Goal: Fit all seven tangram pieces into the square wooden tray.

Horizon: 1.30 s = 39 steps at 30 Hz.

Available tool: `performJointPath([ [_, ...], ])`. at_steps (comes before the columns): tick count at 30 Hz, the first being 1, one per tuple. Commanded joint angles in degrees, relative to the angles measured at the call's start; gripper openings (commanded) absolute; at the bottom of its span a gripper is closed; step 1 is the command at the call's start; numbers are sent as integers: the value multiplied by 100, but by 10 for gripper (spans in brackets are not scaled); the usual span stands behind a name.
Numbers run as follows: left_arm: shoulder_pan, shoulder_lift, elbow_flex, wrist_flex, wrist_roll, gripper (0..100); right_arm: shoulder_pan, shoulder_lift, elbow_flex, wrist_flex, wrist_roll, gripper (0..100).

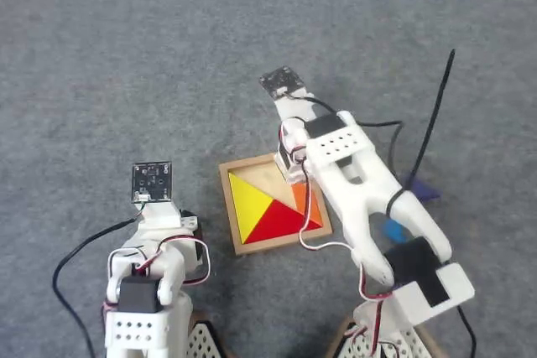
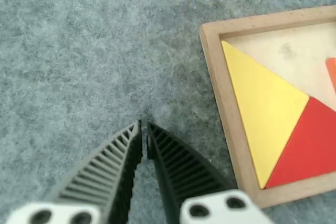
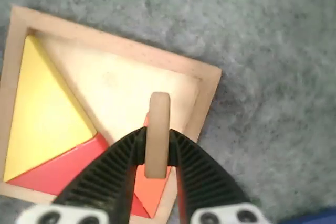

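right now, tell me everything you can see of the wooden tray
The wooden tray is a square of light wood with a raised rim and a pale floor. It lies flat on the grey mat, slightly askew. Inside lie a yellow triangle, a red triangle against it and an orange piece by one rim; the rest of the floor is bare. The right pincer hangs over that side, shut on a tan piece held on edge; contact with the tray is unclear.
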Motion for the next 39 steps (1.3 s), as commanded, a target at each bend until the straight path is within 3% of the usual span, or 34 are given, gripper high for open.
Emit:
performJointPath([
  [1,-35,-114,-75,9,-53,14,-110,-356,62,171,-378,6],
  [18,-35,-114,-75,9,-53,14,-453,-242,413,84,-404,11],
  [24,-35,-114,-75,9,-53,14,-488,-242,422,92,-571,120],
  [39,-35,-114,-75,9,-53,14,-743,-321,316,-40,-598,116],
])
